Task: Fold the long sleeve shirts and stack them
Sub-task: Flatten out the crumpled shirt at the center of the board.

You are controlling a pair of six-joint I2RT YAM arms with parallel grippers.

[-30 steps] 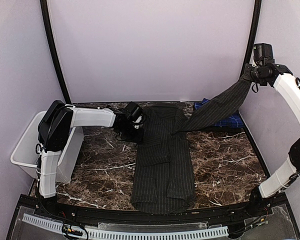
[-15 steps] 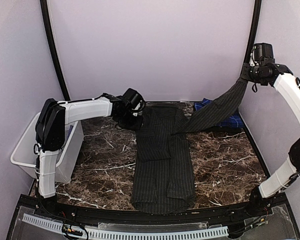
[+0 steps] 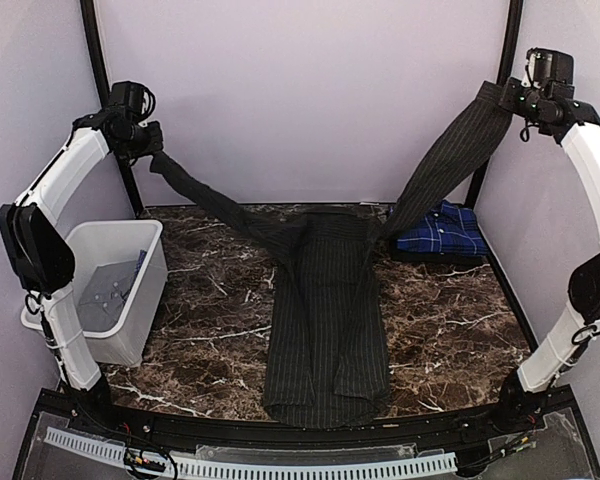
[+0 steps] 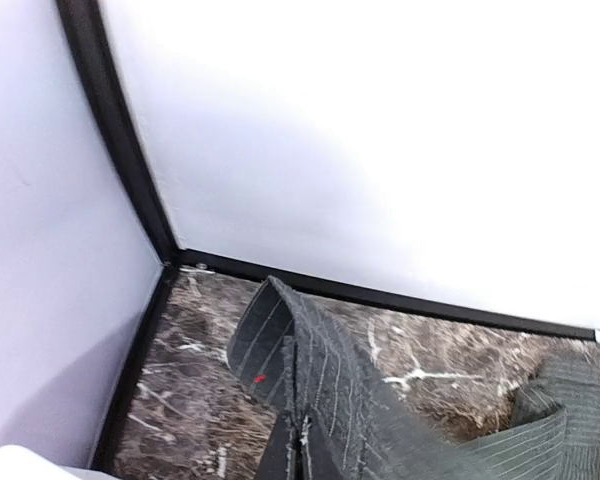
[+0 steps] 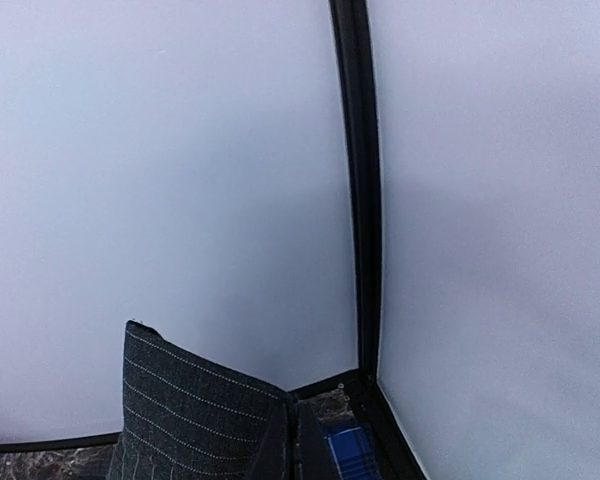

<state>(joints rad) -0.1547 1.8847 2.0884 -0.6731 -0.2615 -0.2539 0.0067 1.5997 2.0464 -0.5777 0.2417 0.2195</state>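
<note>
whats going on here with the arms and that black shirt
Each arm has one sleeve of the black shirt pinched and raised high: the left pincer at the far left, the right pincer at the far right. The shirt's body lies flat along the middle of the table. A plaid shirt sits in the far right corner, and a bin stands at the left.

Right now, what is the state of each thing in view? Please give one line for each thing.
black pinstriped shirt: body flat on the table, both sleeves held up and outward.
plaid shirt: folded, lying at the far right, not held.
white bin: upright, something grey inside.
left gripper: raised, shut on one sleeve.
right gripper: raised, shut on the other sleeve.
</note>
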